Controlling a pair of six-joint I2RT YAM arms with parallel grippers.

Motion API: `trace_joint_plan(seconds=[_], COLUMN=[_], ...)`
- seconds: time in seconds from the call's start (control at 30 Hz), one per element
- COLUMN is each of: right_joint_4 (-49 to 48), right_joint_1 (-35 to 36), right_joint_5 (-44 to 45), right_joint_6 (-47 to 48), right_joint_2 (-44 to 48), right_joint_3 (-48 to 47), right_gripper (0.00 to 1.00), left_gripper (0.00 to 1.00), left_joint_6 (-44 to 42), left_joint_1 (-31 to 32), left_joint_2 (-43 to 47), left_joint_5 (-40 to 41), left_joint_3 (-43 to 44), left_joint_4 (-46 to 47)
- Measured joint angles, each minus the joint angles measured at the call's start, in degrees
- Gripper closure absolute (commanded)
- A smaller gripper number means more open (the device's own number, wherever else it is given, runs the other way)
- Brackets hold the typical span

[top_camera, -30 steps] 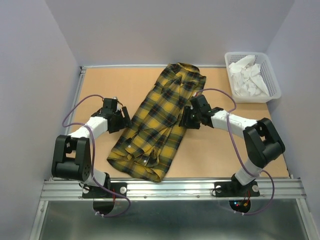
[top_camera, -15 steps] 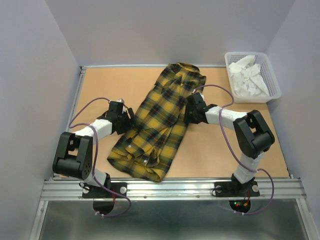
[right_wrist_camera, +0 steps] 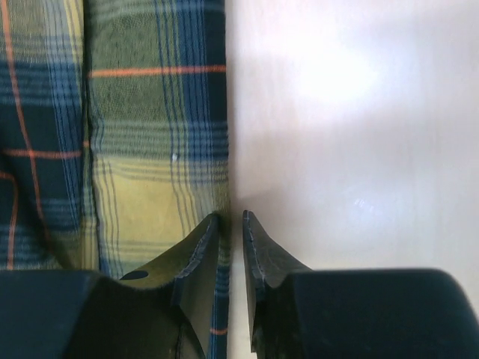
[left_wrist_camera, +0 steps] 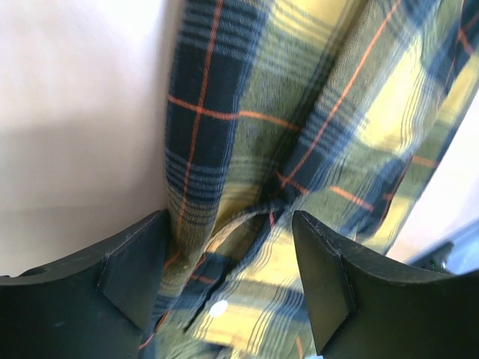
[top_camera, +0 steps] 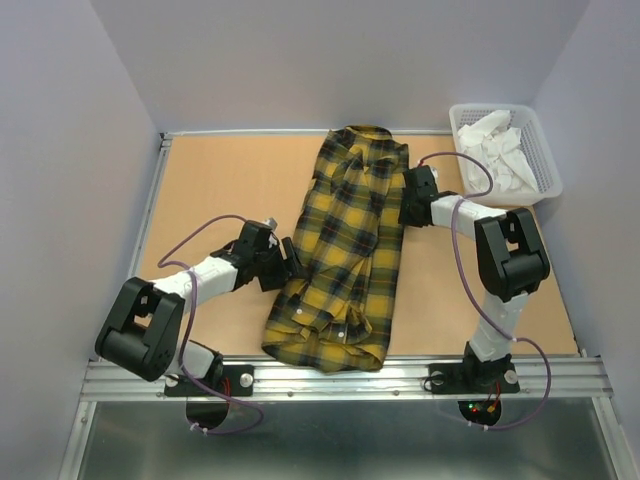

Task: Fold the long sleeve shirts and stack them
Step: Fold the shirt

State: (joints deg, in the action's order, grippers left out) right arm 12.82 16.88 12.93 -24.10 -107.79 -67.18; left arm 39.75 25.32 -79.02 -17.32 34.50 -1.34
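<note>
The shirt, folded into a long narrow strip, now lies almost straight down the middle of the table, collar at the far end and hem near the front rail. A second ago it ran on a slant, its hem pointing toward the left arm's base. The hem end has swung to the right, while the collar end sits about where it was. The left gripper, which was already at the shirt's left edge, has moved to the right with it and sits about halfway along. Its arm lies low, with the elbow near the base and the forearm reaching to the right. In the left wrist view its fingers stand wide apart and unclenched, with a fold of plaid and a small white button between them. The right gripper has moved farther from its base and now sits at the shirt's right edge, just short of the collar. Its elbow is raised and its forearm angles left and away. Its fingers have drawn almost together at that edge, with only a thin gap left. Whether they actually pinch the cloth cannot be told. A white basket of white items stands at the far right corner, well apart from the shirt.
</note>
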Motion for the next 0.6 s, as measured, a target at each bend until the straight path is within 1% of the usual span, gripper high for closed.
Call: trace_joint_plan(seconds=[0.07,0.17,0.2,0.23,0.3,0.4,0.5,0.57,0.6], right_joint_4=[0.48,1.38,1.9,2.27,3.5,4.35,5.84,7.21,7.3], right_joint_1=[-0.52,-0.85,-0.85,-0.85,-0.85,-0.83,-0.79,-0.79,-0.66], right_joint_5=[0.04,-0.37,-1.01,-1.44,-3.02,-6.21,-10.21,-13.05,-13.92], right_joint_6=[1.16,1.97,1.88,1.99,1.42,0.61,-0.94,-2.05,-2.54], right_joint_2=[-0.92,-0.9,-0.48,-0.17,2.51,9.14,17.77,22.67,24.13], right_joint_3=[-1.42,-2.01,-1.97,-1.92,-1.05,2.69,7.56,10.51,11.63], right_gripper=[0.7,0.57,0.5,0.46,0.42,0.42,0.46,0.51,0.55], left_gripper=[0.2,0.16,0.14,0.14,0.13,0.13,0.16,0.18,0.2], left_joint_6=[0.37,0.59,0.55,0.37,-0.07,-1.77,-3.37,-4.04,-4.33], left_joint_1=[0.68,1.09,1.09,1.09,1.09,1.07,1.09,1.09,1.09], left_joint_2=[0.13,1.95,3.5,4.79,7.15,9.53,10.71,10.91,10.86], left_joint_5=[-0.52,0.02,0.94,1.57,3.21,6.62,8.87,9.44,9.51], left_joint_3=[0.0,0.0,0.09,0.17,1.05,3.87,4.94,4.94,4.74], left_joint_4=[-0.66,-3.72,-5.31,-6.6,-9.35,-13.53,-15.28,-16.68,-17.18])
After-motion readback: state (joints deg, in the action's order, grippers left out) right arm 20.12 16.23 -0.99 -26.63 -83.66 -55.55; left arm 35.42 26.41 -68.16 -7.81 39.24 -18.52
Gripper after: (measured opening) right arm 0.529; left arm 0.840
